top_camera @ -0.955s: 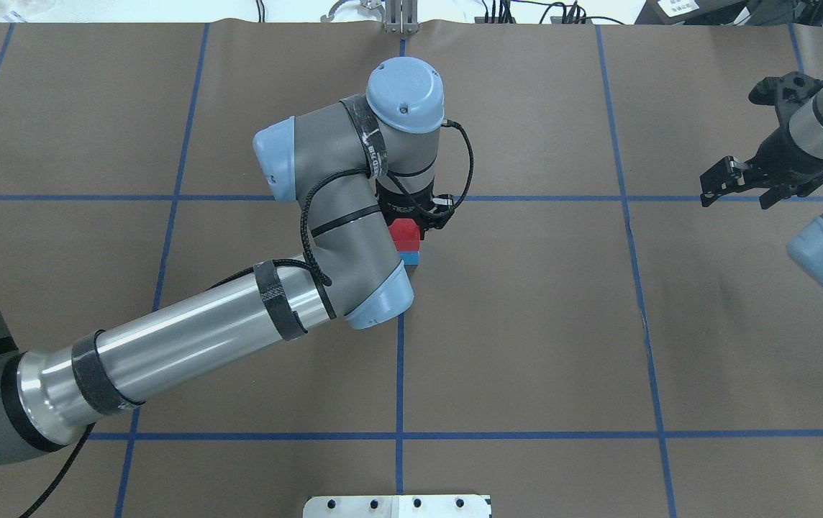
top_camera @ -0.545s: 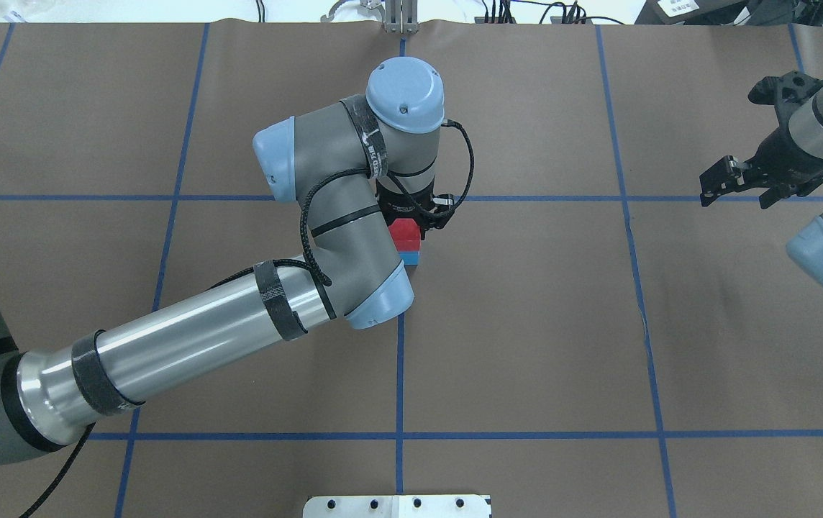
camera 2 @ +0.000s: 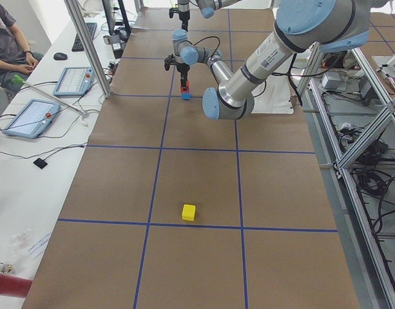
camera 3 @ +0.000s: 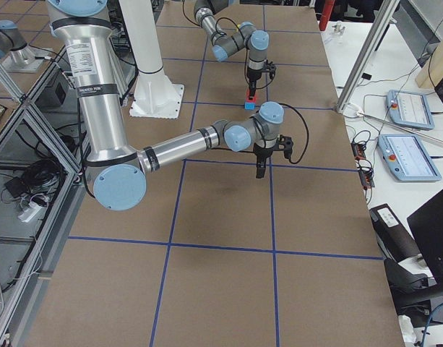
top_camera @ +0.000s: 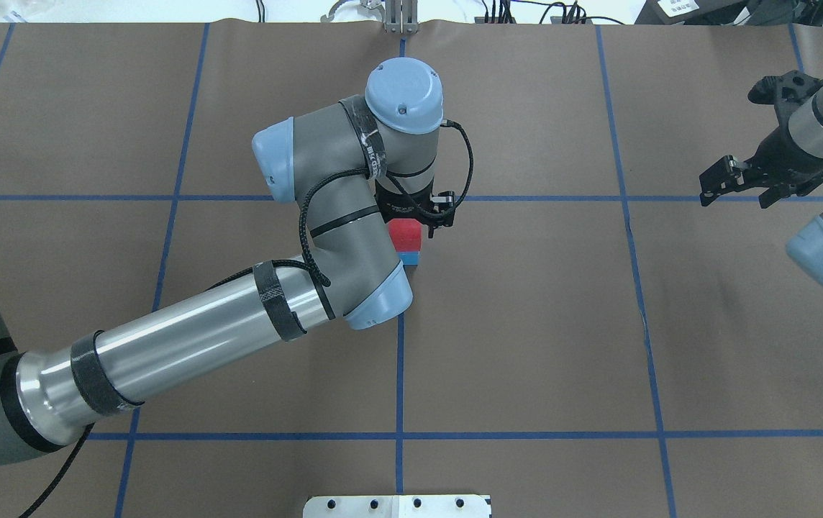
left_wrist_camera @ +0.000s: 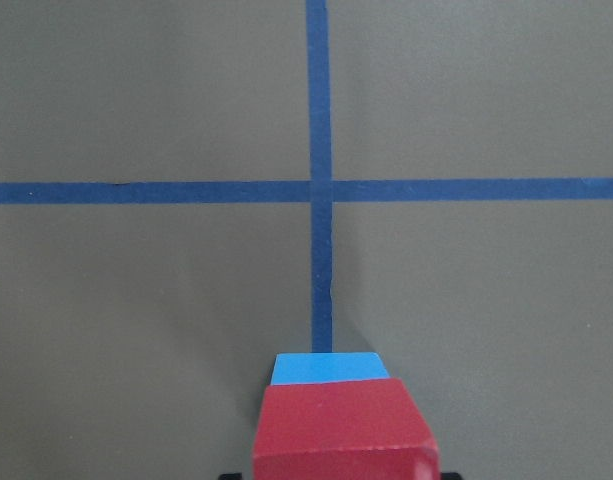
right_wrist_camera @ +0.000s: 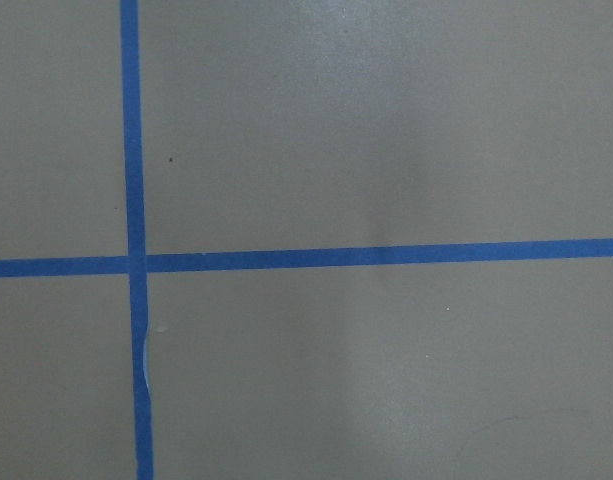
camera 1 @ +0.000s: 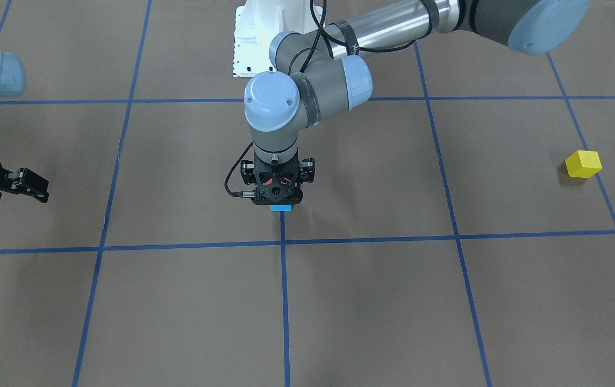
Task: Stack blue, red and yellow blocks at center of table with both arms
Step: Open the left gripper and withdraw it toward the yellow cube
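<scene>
The red block (top_camera: 406, 234) sits on the blue block (top_camera: 409, 258) at the tape cross in the middle of the table (top_camera: 526, 324). My left gripper (top_camera: 415, 216) hangs straight down over the pair, open, its jaws on either side of the red block. The left wrist view shows the red block (left_wrist_camera: 341, 430) close below, with the blue block (left_wrist_camera: 328, 368) peeking out beyond it. The yellow block (camera 1: 583, 164) lies alone far out on my left side, next to a tape line. My right gripper (top_camera: 739, 194) hovers open and empty at the right edge.
The white bolted base (top_camera: 397, 506) is at the near table edge. In the exterior left view a seated person (camera 2: 10, 38) and tablets (camera 2: 29, 117) are at a side bench beyond an aluminium post (camera 2: 87, 45).
The left gripper's fingers have spread slightly and its wrist has stayed in place. The red block stays on the blue one. The right arm has barely moved.
</scene>
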`<state>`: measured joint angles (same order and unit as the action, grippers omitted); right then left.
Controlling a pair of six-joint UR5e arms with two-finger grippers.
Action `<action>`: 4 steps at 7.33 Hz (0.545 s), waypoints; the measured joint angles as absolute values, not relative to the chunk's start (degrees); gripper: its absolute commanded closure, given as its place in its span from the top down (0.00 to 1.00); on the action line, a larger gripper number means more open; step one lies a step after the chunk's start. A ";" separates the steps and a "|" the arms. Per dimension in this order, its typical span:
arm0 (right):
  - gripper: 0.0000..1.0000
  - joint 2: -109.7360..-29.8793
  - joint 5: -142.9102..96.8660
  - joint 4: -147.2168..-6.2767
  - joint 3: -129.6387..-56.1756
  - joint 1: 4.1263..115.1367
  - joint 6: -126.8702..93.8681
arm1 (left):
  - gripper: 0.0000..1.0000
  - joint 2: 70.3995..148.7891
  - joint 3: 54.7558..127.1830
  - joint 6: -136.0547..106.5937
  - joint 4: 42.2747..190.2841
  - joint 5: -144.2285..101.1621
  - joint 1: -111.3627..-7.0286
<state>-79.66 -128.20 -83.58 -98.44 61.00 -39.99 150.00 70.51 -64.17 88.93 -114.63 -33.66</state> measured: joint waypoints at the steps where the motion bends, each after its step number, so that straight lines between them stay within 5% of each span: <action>1: 1.00 -79.65 -128.22 -83.58 -98.44 61.00 -39.99 | 0.99 149.87 70.90 -64.14 88.81 -114.69 -33.67; 4: 1.00 -79.71 -128.23 -83.58 -98.48 61.08 -39.99 | 0.99 142.77 85.46 -62.25 84.34 -115.74 -36.23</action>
<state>-79.71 -128.23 -83.58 -98.48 61.08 -39.99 142.77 85.46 -62.25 84.34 -115.74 -36.23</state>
